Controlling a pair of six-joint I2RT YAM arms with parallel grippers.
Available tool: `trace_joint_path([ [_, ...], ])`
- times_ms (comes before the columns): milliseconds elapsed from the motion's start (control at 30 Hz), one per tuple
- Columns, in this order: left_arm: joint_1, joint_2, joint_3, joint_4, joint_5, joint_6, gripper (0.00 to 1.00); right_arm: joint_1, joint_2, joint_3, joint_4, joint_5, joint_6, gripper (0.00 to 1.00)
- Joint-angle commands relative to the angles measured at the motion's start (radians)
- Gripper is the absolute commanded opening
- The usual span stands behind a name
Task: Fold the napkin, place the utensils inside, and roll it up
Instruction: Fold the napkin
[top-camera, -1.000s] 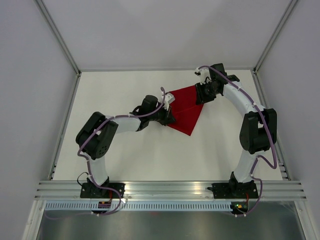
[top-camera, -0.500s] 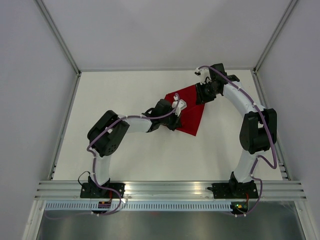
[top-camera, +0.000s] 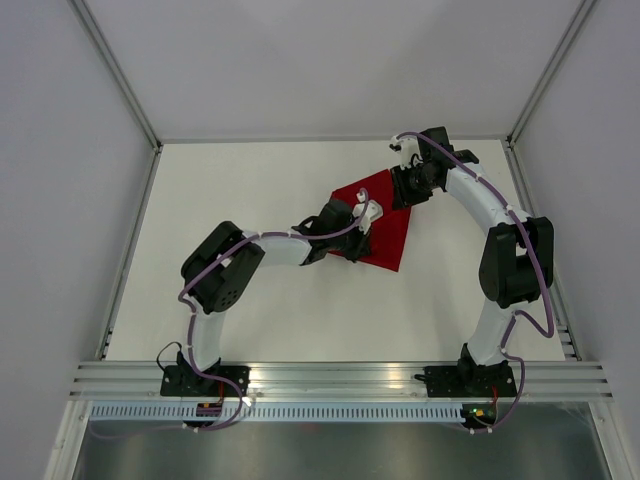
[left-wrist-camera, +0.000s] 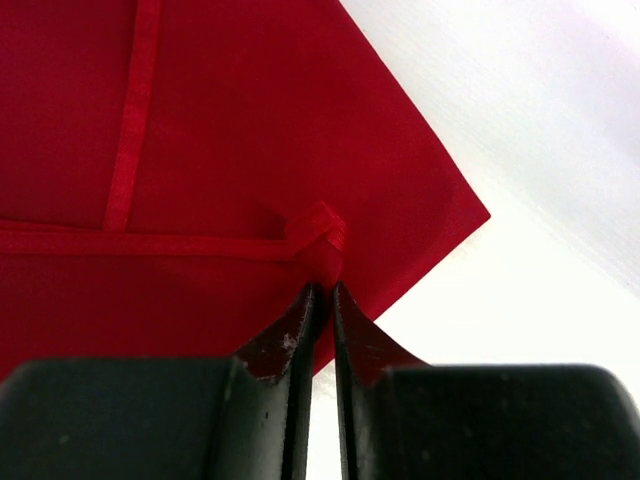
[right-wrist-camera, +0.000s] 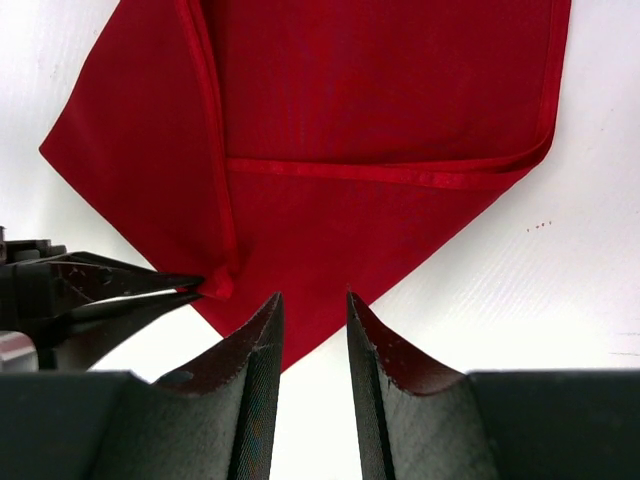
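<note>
The red napkin lies partly folded on the white table, right of centre. My left gripper is shut on a bunched corner of the napkin and holds it over the rest of the cloth. My right gripper is open and empty at the napkin's far right edge. In the right wrist view its fingertips hover well above the napkin. The left gripper shows there at the left, pinching the hemmed corner. The knife is out of view.
The white table is boxed in by grey walls on the left, the back and the right. A metal rail with both arm bases runs along the near edge.
My left gripper has moved right with the napkin's corner, dragging the near end of the cloth along with it. The right arm has not moved.
</note>
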Motion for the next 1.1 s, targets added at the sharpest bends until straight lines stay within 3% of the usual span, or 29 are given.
trace_joint_path([
  [0, -0.02, 0.031, 0.044, -0.004, -0.012, 0.065, 0.18, 0.005, -0.002, -0.007, 0.012, 0.017, 0.003, 0.37],
  [300, -0.043, 0.055, 0.064, 0.012, 0.006, 0.057, 0.33, 0.004, 0.005, -0.006, 0.011, 0.018, 0.005, 0.37],
  [800, -0.061, 0.057, 0.086, 0.043, 0.029, 0.053, 0.47, 0.006, 0.015, -0.001, 0.008, 0.029, 0.001, 0.37],
  [1067, -0.073, 0.06, 0.098, 0.069, 0.049, 0.024, 0.49, 0.006, 0.018, 0.002, 0.008, 0.035, 0.0, 0.37],
])
